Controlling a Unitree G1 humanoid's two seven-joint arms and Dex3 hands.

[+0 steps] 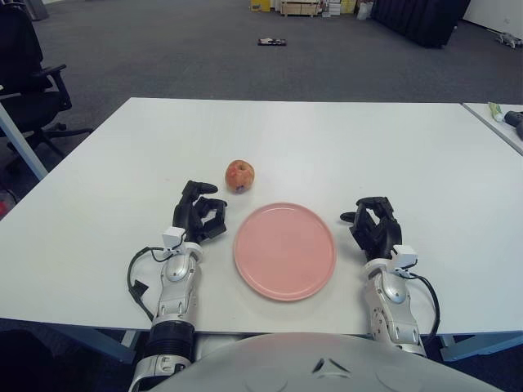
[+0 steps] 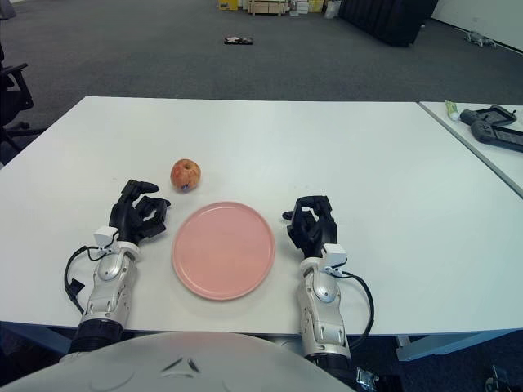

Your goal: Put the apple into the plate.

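Note:
A red-yellow apple (image 1: 239, 175) stands on the white table, just beyond the far-left rim of a round pink plate (image 1: 284, 250). The plate holds nothing. My left hand (image 1: 200, 214) shows to the left of the plate, a short way in front of the apple and apart from it, its black fingers loosely curled and holding nothing. My right hand (image 1: 375, 224) shows to the right of the plate, fingers likewise relaxed and holding nothing.
A second table (image 2: 482, 139) at the right carries a black device (image 2: 494, 126) and a small green-white object (image 2: 452, 109). A black office chair (image 1: 29, 77) stands at the far left. Boxes and a dark item lie on the grey floor behind.

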